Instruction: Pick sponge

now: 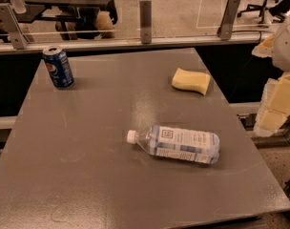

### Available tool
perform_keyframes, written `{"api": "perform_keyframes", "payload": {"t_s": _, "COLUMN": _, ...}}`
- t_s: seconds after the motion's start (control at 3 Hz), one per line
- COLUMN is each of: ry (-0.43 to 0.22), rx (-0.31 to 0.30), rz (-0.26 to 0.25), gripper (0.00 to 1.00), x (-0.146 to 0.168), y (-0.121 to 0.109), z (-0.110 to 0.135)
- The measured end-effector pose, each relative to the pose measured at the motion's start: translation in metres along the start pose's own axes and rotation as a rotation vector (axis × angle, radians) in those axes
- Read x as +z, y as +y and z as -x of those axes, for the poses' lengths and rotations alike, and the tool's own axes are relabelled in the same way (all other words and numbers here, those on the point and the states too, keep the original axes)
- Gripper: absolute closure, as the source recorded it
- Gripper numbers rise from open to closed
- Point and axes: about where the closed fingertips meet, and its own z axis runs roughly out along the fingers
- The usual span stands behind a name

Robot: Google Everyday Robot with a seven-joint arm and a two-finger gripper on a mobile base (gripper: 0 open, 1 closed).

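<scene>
Water bottle (176, 144) lying sideways on grey counter (88, 175), sponge (191, 80) beyond, hand (277, 106) past right edge, grip open

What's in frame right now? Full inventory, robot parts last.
sponge: 1, pale yellow, lying flat at the far right of the table
water bottle: 1, clear with a white cap, on its side near the table's centre, cap pointing left
soda can: 1, blue, upright at the far left of the table
table: 1, grey, fills most of the view
glass barrier: 1, clear with metal posts, along the table's far edge
hand: 1, white with pale yellow padding, at the right edge of the view beyond the table's side, apart from the sponge
</scene>
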Motion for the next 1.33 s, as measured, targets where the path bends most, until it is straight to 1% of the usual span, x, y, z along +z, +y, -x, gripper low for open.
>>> {"api": "perform_keyframes", "payload": {"t_s": 0.33, "ry": 0.0, "rx": 0.0, "rz": 0.0, "gripper": 0.0, "x": 0.0, "y": 0.0, "z": 0.0}}
{"api": "perform_keyframes", "payload": {"t_s": 0.67, "ry": -0.024, "rx": -0.017, "rz": 0.004, "gripper": 0.0, "x": 0.01, "y": -0.013, "z": 0.01}}
{"api": "perform_keyframes", "payload": {"t_s": 1.33, "ry": -0.109, "rx": -0.072, "rz": 0.038, "gripper": 0.0, "x": 0.061, "y": -0.07, "z": 0.044}}
